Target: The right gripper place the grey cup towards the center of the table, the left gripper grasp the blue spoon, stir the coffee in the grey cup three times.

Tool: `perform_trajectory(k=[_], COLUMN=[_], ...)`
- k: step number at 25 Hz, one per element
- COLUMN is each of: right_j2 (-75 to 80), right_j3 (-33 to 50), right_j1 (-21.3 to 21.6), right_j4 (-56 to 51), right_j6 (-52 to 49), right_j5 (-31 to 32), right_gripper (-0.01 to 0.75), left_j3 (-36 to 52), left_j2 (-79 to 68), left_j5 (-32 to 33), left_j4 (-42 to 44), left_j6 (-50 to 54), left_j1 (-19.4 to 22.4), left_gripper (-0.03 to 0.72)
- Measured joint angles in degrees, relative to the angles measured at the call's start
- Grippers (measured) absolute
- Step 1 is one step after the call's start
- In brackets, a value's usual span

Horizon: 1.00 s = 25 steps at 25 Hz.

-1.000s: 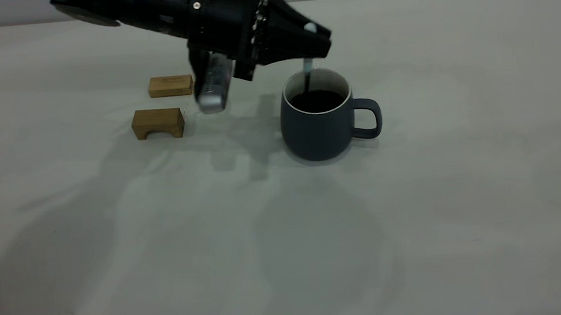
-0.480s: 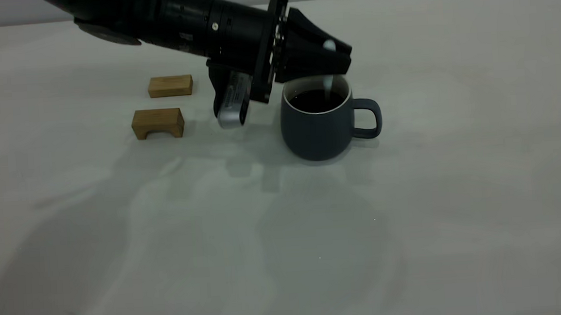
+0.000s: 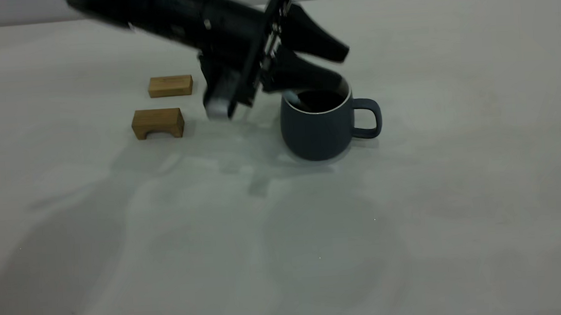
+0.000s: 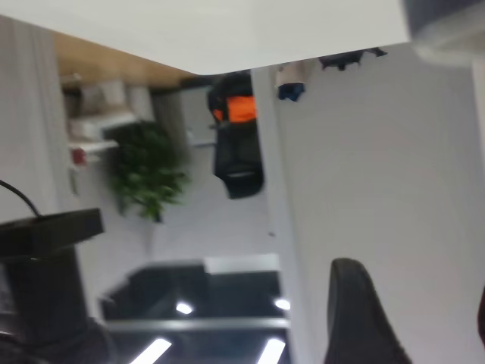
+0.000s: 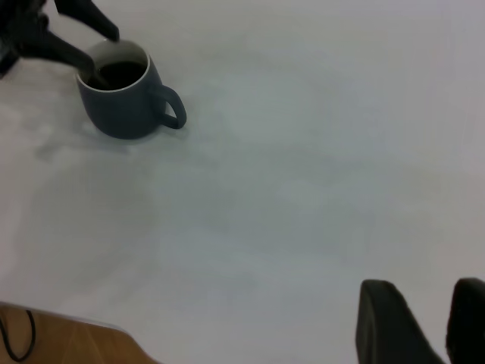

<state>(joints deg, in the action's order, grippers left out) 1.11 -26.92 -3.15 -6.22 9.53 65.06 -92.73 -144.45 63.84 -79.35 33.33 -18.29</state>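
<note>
Directly beneath our left hand (image 3: 344,68), fingers spread and released, sits the rounded slate-grey cup (image 3: 318,131); the pale-blue-handled spoon (image 3: 292,97) seemingly leans inside its rim. Our right hand (image 5: 428,326) idles well apart.

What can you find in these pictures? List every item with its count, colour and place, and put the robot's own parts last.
grey cup: one, slate-grey with a white inside, mid-table, handle toward the right arm's side.
coffee: dark, in the cup.
blue spoon: one, only a pale bit shows, at the cup's rim on the left arm's side.
wooden blocks: two, tan, left of the cup, apart.
table: one, off-white.
left claw: black, open, over the cup.
right claw: dark, open, away from the cup.
</note>
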Motion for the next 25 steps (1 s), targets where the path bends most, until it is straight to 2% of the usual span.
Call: perform_trajectory(k=[4, 12, 16, 21, 25], right_j2=[0.0, 0.0, 0.0, 0.0, 0.0], right_j3=[0.0, 0.0, 0.0, 0.0, 0.0], right_j1=[0.0, 0.0, 0.0, 0.0, 0.0], right_j4=[0.0, 0.0, 0.0, 0.0, 0.0], right_j6=[0.0, 0.0, 0.0, 0.0, 0.0], right_j5=[0.0, 0.0, 0.0, 0.0, 0.0], right_gripper=[0.239, 0.239, 0.239, 0.239, 0.239], left_j3=[-1.9, -2.1, -2.1, -1.9, 1.5], left_j2=[6.7, 24.7, 34.6, 48.6, 58.5], left_j5=[0.7, 0.8, 3.1, 3.1, 3.1], left_j4=[9.7, 39.1, 54.8, 78.2, 89.9], left_j6=[0.0, 0.1, -0.1, -7.1, -13.4], left_j1=[0.8, 0.9, 0.9, 0.9, 1.0], left_gripper=[0.483, 0.483, 0.483, 0.483, 0.483])
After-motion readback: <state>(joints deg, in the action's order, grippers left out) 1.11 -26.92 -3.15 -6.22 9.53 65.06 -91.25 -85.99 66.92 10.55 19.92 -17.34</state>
